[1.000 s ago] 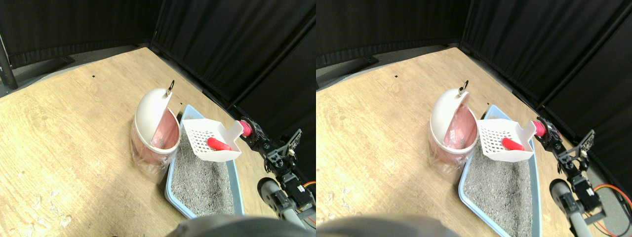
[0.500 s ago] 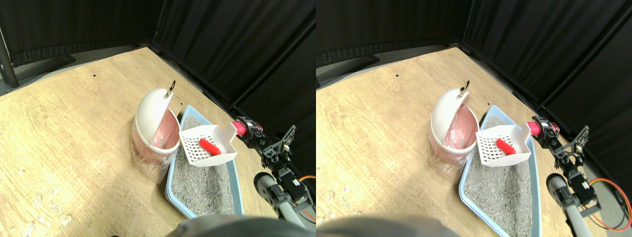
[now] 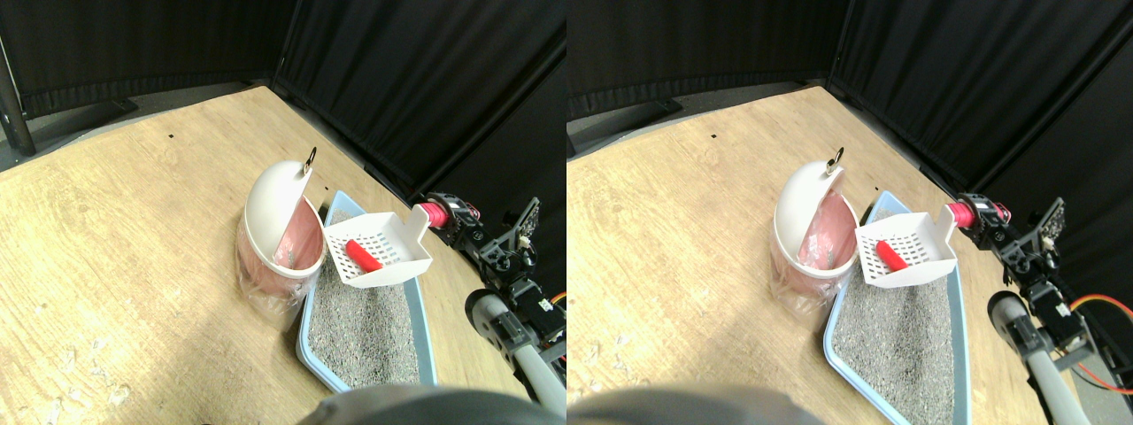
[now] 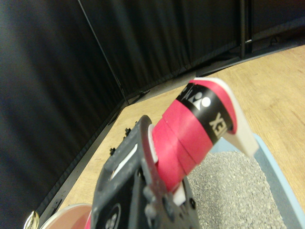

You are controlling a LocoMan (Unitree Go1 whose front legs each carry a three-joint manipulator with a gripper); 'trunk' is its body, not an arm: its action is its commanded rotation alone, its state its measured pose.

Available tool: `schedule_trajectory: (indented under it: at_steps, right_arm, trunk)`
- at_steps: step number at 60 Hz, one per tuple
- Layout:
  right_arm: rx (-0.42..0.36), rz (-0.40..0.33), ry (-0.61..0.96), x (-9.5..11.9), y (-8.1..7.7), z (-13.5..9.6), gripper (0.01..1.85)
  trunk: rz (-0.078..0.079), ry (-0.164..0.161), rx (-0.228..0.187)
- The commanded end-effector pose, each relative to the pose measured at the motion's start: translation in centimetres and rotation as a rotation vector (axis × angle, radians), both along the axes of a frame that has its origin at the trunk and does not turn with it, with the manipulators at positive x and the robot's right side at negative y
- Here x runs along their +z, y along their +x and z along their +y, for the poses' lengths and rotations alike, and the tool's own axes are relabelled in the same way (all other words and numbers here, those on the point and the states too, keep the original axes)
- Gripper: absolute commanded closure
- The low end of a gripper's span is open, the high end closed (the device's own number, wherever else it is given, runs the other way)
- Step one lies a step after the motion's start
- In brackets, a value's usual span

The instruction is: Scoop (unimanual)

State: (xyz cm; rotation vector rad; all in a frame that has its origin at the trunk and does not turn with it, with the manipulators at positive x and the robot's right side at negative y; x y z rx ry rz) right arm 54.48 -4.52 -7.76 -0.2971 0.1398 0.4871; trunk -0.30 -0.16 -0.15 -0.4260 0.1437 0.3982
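Red cylindrical piece (image 3: 358,255) lies in my white slotted plastic scoop (image 3: 379,251), raised above the grey litter in the pale blue tray (image 3: 307,335), front edge just beside the open mouth of the white domed bin with its pink liner (image 3: 274,223). Scoop roughly level, I judge so the piece won't roll off before tipping. My right pincer (image 3: 450,219) closed on the red-taped handle (image 4: 190,131). Arm reaches from lower right, wrist raised.

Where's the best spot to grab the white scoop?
By its thick red-wrapped handle, coming from the right end, away from the bin. The handle sticks out behind the slotted scoop, so the red thing stays level over the litter tray.
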Motion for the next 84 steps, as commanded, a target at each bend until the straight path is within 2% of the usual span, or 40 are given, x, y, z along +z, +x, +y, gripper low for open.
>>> schedule_trajectory:
  at_steps: [1, 12, 37, 51, 65, 72, 81, 84]
  right_arm:
    - [0.035, -0.046, 0.024, 0.9, -0.1, 0.7, 1.81]
    - [0.082, -0.067, -0.023, 0.4, 0.2, 1.4, 1.81]
    - [0.060, -0.033, -0.130, 0.7, 0.7, 2.2, 1.81]
    - [0.052, -0.043, -0.119, 1.1, 0.7, 2.2, 1.81]
    - [0.098, -0.071, -0.104, 1.7, 0.6, 2.3, 1.81]
    - [0.070, -0.072, -0.114, 2.2, 0.3, 2.5, 1.81]
    - [0.085, -0.155, -0.150, 2.6, -0.1, 2.8, 1.81]
    - [0.028, -0.138, -0.190, 2.8, -0.1, 3.0, 1.81]
  trunk:
    - [-0.007, -0.021, 0.024]
    - [-0.007, -0.022, 0.023]
    - [-0.001, -0.027, 0.027]
    - [0.000, -0.026, 0.024]
    - [0.003, -0.024, 0.018]
    - [0.005, -0.026, 0.019]
    - [0.005, -0.023, 0.018]
    - [0.003, -0.022, 0.018]
